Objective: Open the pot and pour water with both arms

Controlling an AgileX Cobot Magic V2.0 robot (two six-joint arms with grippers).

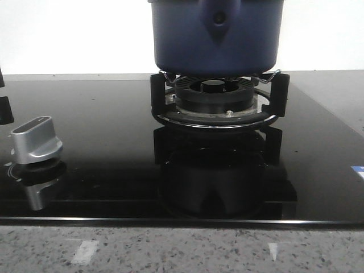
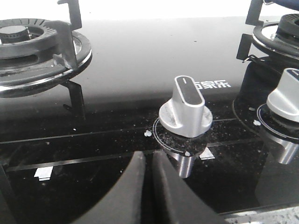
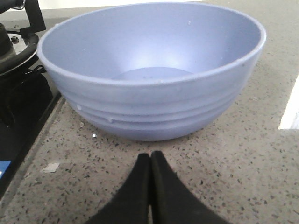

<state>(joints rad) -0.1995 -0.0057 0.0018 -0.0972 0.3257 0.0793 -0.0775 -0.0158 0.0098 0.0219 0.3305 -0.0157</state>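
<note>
The dark navy pot [image 1: 216, 37] stands on the burner grate [image 1: 219, 105] at the back of the black glass hob; its top and lid are cut off by the front view's upper edge. A drop-shaped handle bracket [image 1: 218, 20] with a rivet faces me. No gripper shows in the front view. My left gripper [image 2: 148, 161] is shut and empty, low over the hob in front of a silver knob [image 2: 187, 108]. My right gripper [image 3: 150, 157] is shut and empty over the speckled counter, just short of a pale blue bowl [image 3: 154, 70] that looks empty.
A silver knob [image 1: 36, 139] sits at the hob's left in the front view. In the left wrist view a second knob [image 2: 285, 95] and two burners [image 2: 32, 39] [image 2: 280, 32] flank the hob. The speckled stone counter [image 3: 233, 172] runs along the hob's edge.
</note>
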